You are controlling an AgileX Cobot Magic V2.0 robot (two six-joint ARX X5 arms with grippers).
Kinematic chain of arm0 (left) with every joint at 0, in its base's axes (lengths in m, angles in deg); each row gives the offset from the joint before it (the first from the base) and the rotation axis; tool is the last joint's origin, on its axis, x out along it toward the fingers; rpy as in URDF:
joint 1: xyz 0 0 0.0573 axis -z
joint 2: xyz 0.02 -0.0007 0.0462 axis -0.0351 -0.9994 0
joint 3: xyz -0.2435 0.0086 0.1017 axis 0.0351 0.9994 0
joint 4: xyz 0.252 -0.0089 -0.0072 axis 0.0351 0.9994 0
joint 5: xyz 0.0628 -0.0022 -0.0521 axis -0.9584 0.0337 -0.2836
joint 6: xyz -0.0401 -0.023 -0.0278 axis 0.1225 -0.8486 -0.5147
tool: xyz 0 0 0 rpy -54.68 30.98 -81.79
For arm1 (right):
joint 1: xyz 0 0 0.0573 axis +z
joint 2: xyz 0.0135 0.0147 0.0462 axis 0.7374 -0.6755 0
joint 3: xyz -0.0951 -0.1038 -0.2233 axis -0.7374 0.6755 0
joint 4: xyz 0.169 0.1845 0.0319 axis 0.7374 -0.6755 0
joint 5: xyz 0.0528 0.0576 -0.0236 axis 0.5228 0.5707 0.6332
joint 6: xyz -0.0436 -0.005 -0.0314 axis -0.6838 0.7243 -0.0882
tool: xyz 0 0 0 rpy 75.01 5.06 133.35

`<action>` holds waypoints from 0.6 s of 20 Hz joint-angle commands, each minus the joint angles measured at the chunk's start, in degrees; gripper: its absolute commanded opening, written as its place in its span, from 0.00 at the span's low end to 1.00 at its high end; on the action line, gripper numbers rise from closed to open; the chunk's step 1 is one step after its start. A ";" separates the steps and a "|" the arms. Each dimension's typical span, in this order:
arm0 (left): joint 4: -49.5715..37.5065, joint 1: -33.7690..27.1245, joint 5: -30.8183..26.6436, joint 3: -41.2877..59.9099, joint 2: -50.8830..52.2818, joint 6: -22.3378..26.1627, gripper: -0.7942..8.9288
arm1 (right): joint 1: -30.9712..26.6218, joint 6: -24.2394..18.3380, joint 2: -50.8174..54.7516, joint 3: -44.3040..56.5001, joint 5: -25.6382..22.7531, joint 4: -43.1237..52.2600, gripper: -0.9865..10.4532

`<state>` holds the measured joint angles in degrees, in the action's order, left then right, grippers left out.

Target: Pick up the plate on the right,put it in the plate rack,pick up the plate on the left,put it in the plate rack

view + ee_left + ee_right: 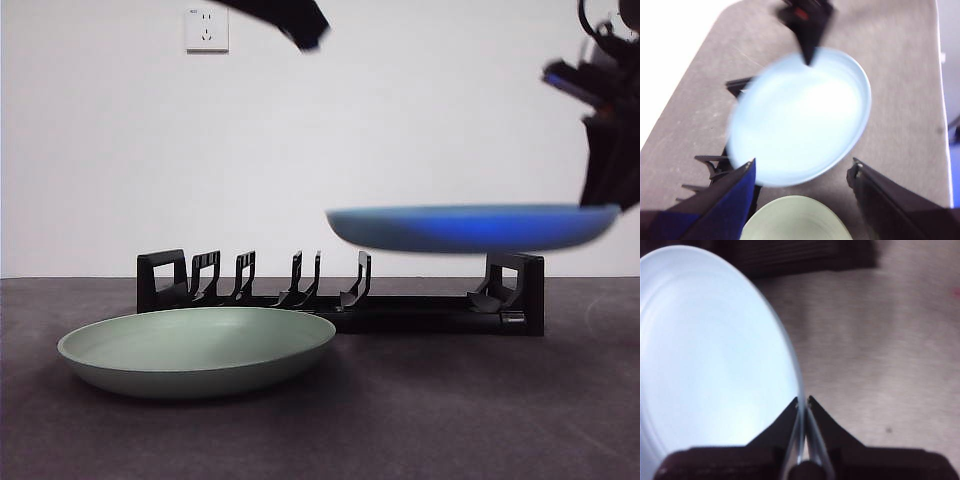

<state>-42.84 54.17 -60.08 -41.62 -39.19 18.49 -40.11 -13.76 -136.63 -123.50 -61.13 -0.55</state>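
Jaws, right gripper (802,402): clenched on the blue plate's (470,227) rim, plate level in the air in front of the plate rack (340,295), so you can pass it to the left gripper. Green plate (195,350): on the table before the rack. Left gripper (802,172): jaws spread, hovering above both plates.

Dark table (450,420), green plate (197,350), plate rack (340,295)

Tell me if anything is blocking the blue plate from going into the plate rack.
Nothing visible does. The right gripper holds the blue plate level in the air in front of the plate rack, whose prongs are all bare. The green plate lies in front, apart.
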 commanded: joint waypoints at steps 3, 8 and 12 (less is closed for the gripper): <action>-0.87 4.00 -4.96 -0.24 -5.18 6.25 0.41 | 4.50 0.39 0.02 -4.37 0.28 -0.55 0.08; -0.68 4.37 -7.89 -0.24 -8.90 6.27 0.41 | 7.02 0.79 0.02 -5.97 6.14 -0.74 0.08; -0.70 4.48 -7.72 -0.24 -9.44 6.27 0.32 | 7.02 0.79 0.02 -5.97 7.41 -0.74 0.08</action>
<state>-43.24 58.50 -67.91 -41.62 -48.48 24.50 -33.20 -13.49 -136.63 -129.27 -54.18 -1.38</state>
